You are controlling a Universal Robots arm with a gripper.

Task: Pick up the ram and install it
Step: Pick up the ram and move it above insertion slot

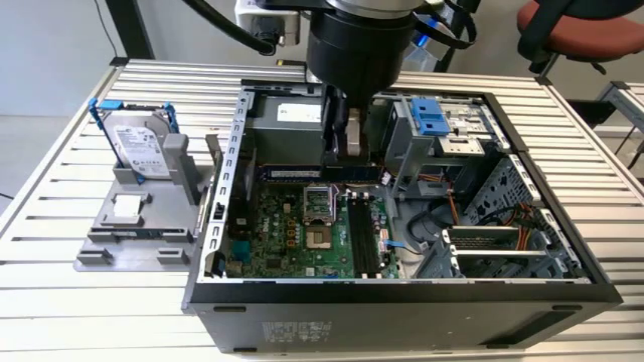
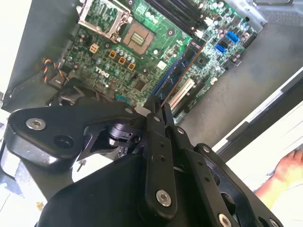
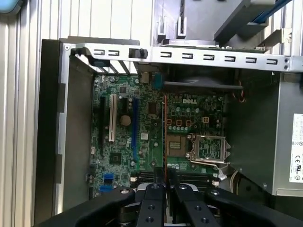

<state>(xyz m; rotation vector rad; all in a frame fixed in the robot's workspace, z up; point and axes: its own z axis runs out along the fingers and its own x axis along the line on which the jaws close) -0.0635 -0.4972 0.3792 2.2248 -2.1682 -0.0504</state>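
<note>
Gripping the ram (image 1: 292,173) between closed fingers, the gripper (image 1: 345,157) hangs inside the open computer case (image 1: 403,317), holding the stick above the motherboard (image 1: 282,241), crosswise to that board's memory slots (image 1: 364,234).

A silver slatted tabletop (image 1: 71,309) spans the exterior view under even light; beyond it, at the exterior view's right, stands an office chair (image 1: 589,34) with a reddish-brown seat; at the exterior view's left a dark upright post (image 1: 131,30) rises against a pale wall (image 1: 50,60).
</note>
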